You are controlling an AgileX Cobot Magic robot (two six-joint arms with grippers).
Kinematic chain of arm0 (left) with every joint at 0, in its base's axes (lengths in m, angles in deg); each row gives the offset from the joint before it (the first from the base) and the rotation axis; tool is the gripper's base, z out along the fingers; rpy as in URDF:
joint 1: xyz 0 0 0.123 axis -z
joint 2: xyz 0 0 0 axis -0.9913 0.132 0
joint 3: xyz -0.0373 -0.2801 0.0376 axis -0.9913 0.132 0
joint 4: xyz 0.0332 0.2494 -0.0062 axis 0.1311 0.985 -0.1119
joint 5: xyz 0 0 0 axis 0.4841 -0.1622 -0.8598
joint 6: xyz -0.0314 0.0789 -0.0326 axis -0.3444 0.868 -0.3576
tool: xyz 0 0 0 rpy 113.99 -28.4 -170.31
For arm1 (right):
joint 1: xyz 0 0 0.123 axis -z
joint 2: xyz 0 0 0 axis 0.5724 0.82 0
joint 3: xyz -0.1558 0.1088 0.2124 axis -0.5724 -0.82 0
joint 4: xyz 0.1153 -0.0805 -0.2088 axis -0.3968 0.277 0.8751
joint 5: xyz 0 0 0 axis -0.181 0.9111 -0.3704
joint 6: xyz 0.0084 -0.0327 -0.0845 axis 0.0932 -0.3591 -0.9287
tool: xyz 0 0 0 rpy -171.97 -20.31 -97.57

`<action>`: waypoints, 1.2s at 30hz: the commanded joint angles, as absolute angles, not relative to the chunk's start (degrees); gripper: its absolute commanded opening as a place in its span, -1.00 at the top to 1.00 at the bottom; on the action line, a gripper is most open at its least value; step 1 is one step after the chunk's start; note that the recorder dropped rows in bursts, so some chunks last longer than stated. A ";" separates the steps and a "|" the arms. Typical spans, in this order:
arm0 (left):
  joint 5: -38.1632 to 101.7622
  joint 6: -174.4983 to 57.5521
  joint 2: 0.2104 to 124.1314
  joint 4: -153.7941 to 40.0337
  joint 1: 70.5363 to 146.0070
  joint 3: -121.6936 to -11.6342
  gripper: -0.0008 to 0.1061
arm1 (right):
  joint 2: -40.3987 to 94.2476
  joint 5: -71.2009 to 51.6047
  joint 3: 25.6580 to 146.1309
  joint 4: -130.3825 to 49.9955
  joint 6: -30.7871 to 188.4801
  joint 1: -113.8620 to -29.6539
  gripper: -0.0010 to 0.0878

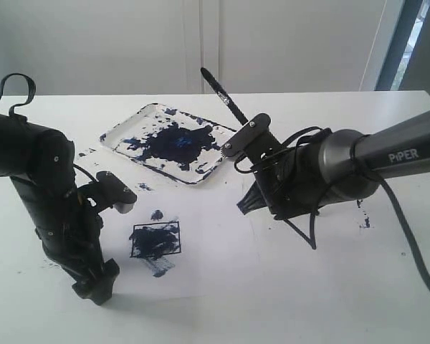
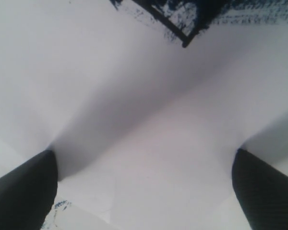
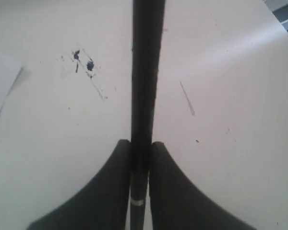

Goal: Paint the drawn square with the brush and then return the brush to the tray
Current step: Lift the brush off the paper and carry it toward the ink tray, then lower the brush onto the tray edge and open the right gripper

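right gripper [image 1: 245,131]: closed on the brush [image 1: 218,87], which you are holding up off the table [image 1: 344,301]
brush: pinched between both fingers; the black shaft runs straight out past the fingertips and slants upward, and the silver band sits back between the fingers, toward the wrist
tray [image 1: 132,125]: on the table ahead of your right gripper, on the side the shaft points to; blotted with dark blue paint; the brush is not touching it
left gripper [image 2: 143,152]: jaws spread wide with nothing between them, fingers pointing down at the paper sheet [image 1: 222,244]
drawn square [image 1: 155,240]: on the paper sheet just beside your left gripper, ahead of its fingertips, well apart from the right gripper; smeared inside with dark blue paint that strays over the outline
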State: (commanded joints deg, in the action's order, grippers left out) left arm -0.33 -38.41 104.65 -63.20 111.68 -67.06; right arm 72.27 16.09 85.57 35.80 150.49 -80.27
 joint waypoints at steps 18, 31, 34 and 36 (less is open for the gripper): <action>5.33 -47.23 97.11 -56.42 111.68 -67.06 -0.86 | 72.36 7.36 85.57 35.31 148.62 -80.27 0.22; 5.01 -67.73 82.64 -45.49 111.68 -67.06 -0.86 | 69.35 7.07 85.57 35.31 149.22 -80.27 0.22; 3.60 -67.73 82.22 -45.00 111.68 -67.06 -0.86 | 67.15 7.07 85.57 34.98 149.22 -80.27 0.22; 2.16 -67.73 82.63 -45.00 111.68 -67.06 -0.86 | 65.73 7.07 85.57 34.37 149.22 -80.55 0.22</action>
